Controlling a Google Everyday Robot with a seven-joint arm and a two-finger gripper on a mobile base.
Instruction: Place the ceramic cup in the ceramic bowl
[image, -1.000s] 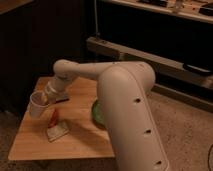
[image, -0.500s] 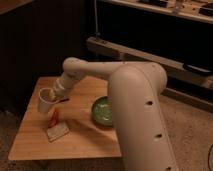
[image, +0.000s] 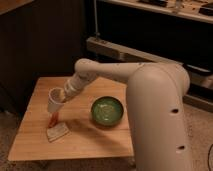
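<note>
The white ceramic cup (image: 55, 100) is held tilted above the left part of the wooden table (image: 35, 145). My gripper (image: 62, 96) is at the end of the white arm, shut on the cup at its right side. The green ceramic bowl (image: 107, 110) stands on the table to the right of the cup, empty, a short way apart from it. The large white arm body fills the right of the view.
A small flat packet (image: 56, 131) lies on the table below the cup, with a small red-orange thing (image: 52, 119) beside it. Dark cabinets and a metal shelf (image: 115, 50) stand behind the table.
The arm has carried the cup to the right and a little up, closer to the bowl. The bowl, partly hidden a second ago, now shows fully.
</note>
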